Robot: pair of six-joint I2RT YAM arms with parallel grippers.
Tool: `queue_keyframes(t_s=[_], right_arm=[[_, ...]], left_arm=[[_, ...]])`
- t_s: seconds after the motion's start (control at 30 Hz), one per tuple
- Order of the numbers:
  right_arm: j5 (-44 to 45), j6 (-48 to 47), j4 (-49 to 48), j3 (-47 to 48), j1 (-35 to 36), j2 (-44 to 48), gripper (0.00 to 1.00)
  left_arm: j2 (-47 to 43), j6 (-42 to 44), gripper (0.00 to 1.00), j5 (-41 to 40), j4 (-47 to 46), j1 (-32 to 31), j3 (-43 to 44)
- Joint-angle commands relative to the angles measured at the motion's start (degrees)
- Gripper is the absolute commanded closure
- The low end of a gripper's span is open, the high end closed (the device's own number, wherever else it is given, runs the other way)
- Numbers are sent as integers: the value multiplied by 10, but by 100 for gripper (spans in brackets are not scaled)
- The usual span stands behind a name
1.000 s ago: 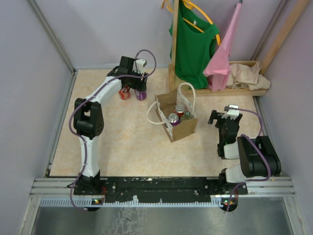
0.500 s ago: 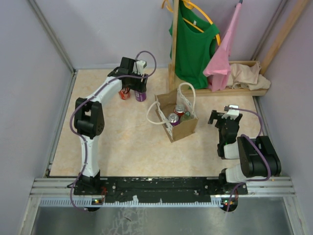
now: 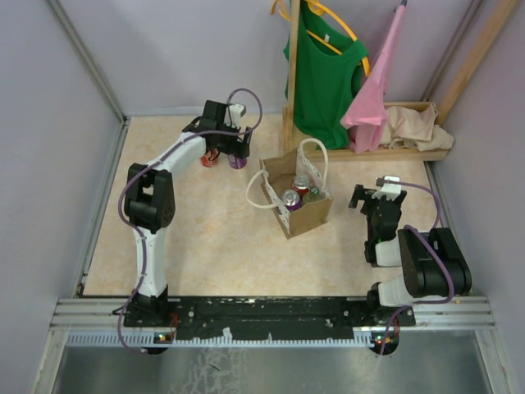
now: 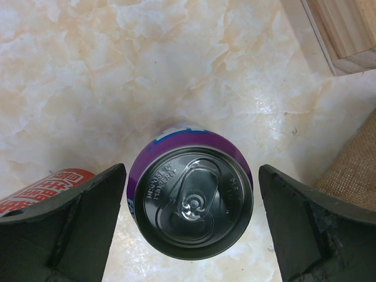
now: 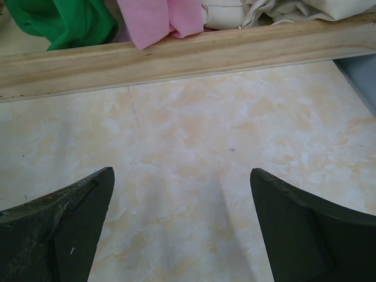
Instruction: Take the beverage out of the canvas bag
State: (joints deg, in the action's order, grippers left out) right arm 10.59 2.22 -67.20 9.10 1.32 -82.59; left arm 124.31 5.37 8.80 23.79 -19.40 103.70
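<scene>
The tan canvas bag [image 3: 305,215] with white rope handles stands mid-table and holds two silver-topped cans [image 3: 291,198] [image 3: 302,182] and a green bottle [image 3: 313,194]. Its burlap side shows in the left wrist view [image 4: 352,167]. My left gripper [image 3: 235,150] is at the back left of the bag, open, with its fingers either side of a purple can [image 4: 191,202] that stands upright on the table. A small gap shows beside each finger. A red can [image 4: 41,191] stands just left of it. My right gripper [image 3: 371,199] is open and empty, right of the bag.
A wooden clothes rack [image 3: 291,74] with a green shirt [image 3: 326,74] and a pink garment [image 3: 379,74] stands behind the bag; its base rail [image 5: 188,56] lies ahead of my right gripper. A beige cloth heap [image 3: 414,127] lies on the base. Grey walls close both sides.
My left gripper has shifted slightly over the purple and red cans, hiding more of them in the top view. The right arm and the bag have not moved.
</scene>
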Motion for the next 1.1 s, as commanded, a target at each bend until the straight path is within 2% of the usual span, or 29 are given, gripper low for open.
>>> queue_keyframes(t_s=[0.0, 0.3, 1.07], right_arm=[[0, 5, -25, 12, -1, 0, 1], [0, 5, -25, 12, -1, 0, 1], [0, 5, -25, 12, -1, 0, 1]], left_arm=[[-40, -6, 0, -7, -27, -3, -11], [-103, -16, 0, 22, -35, -9, -7], [-241, 1, 0, 8, -33, -54, -29]])
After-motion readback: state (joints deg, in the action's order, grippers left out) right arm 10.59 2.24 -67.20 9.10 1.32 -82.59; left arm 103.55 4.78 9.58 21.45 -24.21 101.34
